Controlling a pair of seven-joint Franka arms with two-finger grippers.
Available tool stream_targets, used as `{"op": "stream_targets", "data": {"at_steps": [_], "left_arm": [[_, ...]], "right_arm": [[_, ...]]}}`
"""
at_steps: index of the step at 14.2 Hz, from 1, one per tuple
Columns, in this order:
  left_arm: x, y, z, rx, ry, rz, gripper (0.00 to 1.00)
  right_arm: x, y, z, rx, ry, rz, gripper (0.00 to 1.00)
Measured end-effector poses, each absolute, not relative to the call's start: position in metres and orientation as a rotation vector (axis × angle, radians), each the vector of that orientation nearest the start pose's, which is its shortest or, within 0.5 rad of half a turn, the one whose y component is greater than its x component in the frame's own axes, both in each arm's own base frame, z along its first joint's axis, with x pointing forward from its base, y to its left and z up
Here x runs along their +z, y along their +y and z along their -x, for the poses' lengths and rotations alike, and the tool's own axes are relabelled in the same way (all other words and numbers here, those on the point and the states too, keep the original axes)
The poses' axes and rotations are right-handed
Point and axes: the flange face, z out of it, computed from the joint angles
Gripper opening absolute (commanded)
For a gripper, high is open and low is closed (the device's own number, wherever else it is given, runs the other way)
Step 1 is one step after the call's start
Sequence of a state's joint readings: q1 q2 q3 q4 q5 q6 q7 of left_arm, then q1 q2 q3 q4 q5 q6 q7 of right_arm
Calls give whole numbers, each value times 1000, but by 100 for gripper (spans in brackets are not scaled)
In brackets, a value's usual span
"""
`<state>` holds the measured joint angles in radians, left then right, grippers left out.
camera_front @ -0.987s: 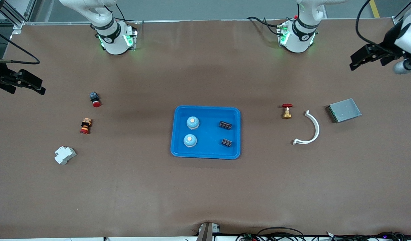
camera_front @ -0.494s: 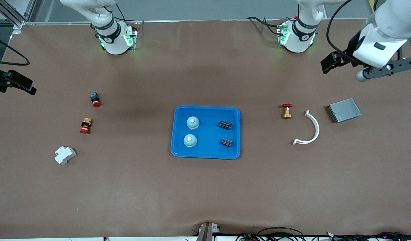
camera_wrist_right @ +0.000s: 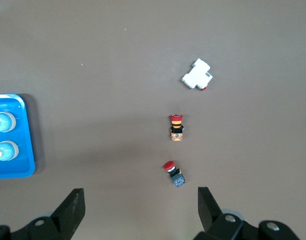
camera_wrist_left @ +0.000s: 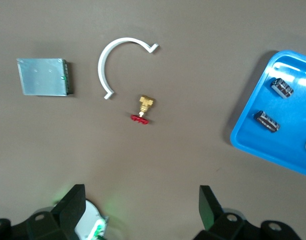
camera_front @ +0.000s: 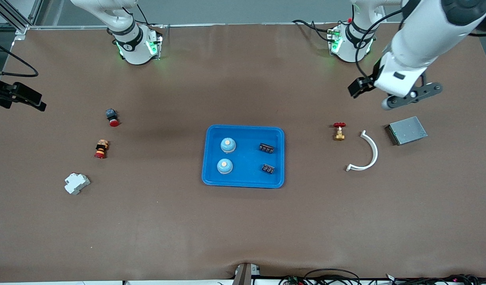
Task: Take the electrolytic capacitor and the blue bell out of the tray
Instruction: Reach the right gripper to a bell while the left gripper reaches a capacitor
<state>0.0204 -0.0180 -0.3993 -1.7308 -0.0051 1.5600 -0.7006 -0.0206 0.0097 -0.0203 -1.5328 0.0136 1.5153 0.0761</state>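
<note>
A blue tray (camera_front: 243, 180) in the middle of the table holds two blue bells (camera_front: 228, 145) (camera_front: 224, 166) and two black capacitors (camera_front: 266, 148) (camera_front: 268, 169). My left gripper (camera_front: 359, 86) is open and empty, in the air over bare table between the left arm's base and a small valve. In the left wrist view my left gripper (camera_wrist_left: 141, 195) has the capacitors (camera_wrist_left: 268, 121) and tray (camera_wrist_left: 252, 142) off to one side. My right gripper (camera_front: 25, 97) is open and empty over the table's edge at the right arm's end. The right wrist view (camera_wrist_right: 140, 195) shows the bells (camera_wrist_right: 4, 150).
Toward the left arm's end lie a red-handled brass valve (camera_front: 339, 131), a white curved strip (camera_front: 371, 152) and a grey metal box (camera_front: 407, 130). Toward the right arm's end lie a blue push button (camera_front: 112, 116), a red-and-orange button (camera_front: 101, 149) and a white plastic part (camera_front: 77, 183).
The left arm has swung in from the table's end toward the middle and now hangs over the table near the valve. The right gripper has barely shifted.
</note>
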Motion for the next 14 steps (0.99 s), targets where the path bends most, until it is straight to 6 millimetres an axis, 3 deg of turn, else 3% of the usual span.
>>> {"op": "stream_targets", "data": {"at_steps": [3, 7, 10, 14], "left_arm": [[504, -236, -497, 146, -617, 3012, 100], [431, -277, -509, 139, -927, 3004, 100], [385, -305, -518, 195, -1169, 2961, 100], [349, -337, -528, 253, -1428, 2816, 100]], "right_arm": [[619, 12, -552, 84, 270, 3100, 100], [585, 83, -554, 63, 335, 3093, 100], [544, 139, -548, 40, 396, 3084, 100], [479, 199, -530, -24, 528, 3045, 100]]}}
